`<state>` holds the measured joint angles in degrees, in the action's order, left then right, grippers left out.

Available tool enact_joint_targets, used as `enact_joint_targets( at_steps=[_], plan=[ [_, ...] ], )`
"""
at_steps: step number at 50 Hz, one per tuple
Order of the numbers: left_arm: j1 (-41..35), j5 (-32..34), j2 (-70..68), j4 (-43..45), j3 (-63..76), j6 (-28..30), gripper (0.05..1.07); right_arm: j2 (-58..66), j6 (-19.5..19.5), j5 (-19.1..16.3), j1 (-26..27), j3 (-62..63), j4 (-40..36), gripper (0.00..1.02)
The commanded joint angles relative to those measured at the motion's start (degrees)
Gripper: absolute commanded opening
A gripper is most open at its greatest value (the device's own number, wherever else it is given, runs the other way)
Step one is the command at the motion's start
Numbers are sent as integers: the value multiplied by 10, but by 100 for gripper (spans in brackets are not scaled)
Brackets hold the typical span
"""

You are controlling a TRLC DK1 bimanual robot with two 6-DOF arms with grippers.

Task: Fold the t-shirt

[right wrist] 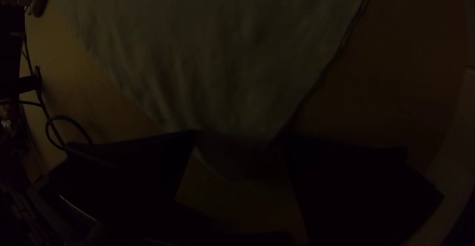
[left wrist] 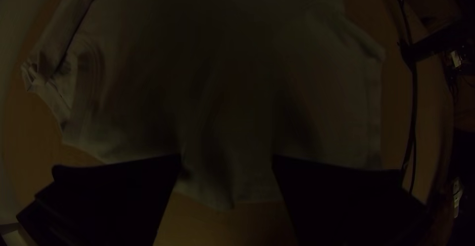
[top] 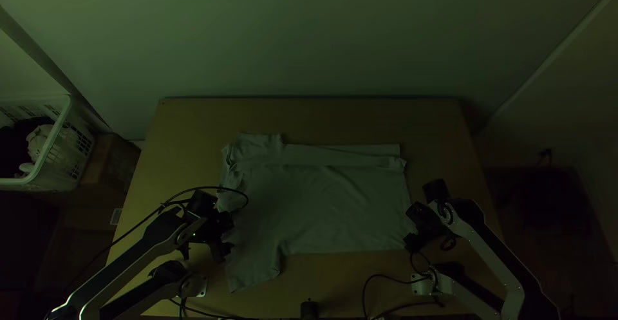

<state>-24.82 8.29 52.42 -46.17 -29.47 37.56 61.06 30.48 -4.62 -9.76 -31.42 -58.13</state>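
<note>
You have the wooden table (top: 360, 288) under both grippers, and on it the t-shirt (top: 322, 210) lies spread between them, its far side looking folded inward in a long strip. To the left of the left gripper (top: 220, 237), farther out, stands a white basket (top: 56, 141) with cloth inside. This gripper is wide open above the collar end, with nothing grasped. Your right gripper (top: 415, 228) is at the hem end, also widely open, the shirt's corner showing between its fingers (right wrist: 346, 186), not clamped.
</note>
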Motion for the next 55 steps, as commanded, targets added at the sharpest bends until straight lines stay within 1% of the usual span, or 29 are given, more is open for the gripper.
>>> enact_joint_targets(
  at_steps=[1,5,7,11,15,16,22,24,27,29,33,42,49,55],
  plan=[
    [-4,-3,-1,16,24,10,77,-2,1,1,-11,16,-3,66],
    [-3,-3,-1,34,28,8,64,-2,0,1,-14,16,-1,55],
    [-3,-3,-1,43,28,6,61,-2,0,2,-14,16,0,54],
    [1,-4,-2,51,29,5,60,-1,0,1,-15,18,1,53],
    [7,-3,-2,64,29,3,38,-2,0,1,-25,18,6,37],
    [9,-3,-4,65,29,2,35,-2,0,1,-25,18,7,34],
    [11,-2,-7,67,34,5,29,2,0,1,-37,22,19,17],
    [11,1,-7,67,36,8,24,4,0,1,-45,27,23,12],
    [12,8,-7,71,40,10,20,4,0,1,-54,30,27,6],
    [12,13,-7,75,41,10,16,4,0,1,-58,31,28,2],
    [15,27,-7,79,40,10,8,4,0,1,-58,31,28,2],
    [37,39,7,82,30,10,8,-3,0,1,-51,24,28,2],
    [87,81,8,77,-5,15,8,-5,6,-5,-11,-9,25,2],
    [122,94,24,79,-35,30,8,8,14,-10,2,-28,25,2]
  ],
)
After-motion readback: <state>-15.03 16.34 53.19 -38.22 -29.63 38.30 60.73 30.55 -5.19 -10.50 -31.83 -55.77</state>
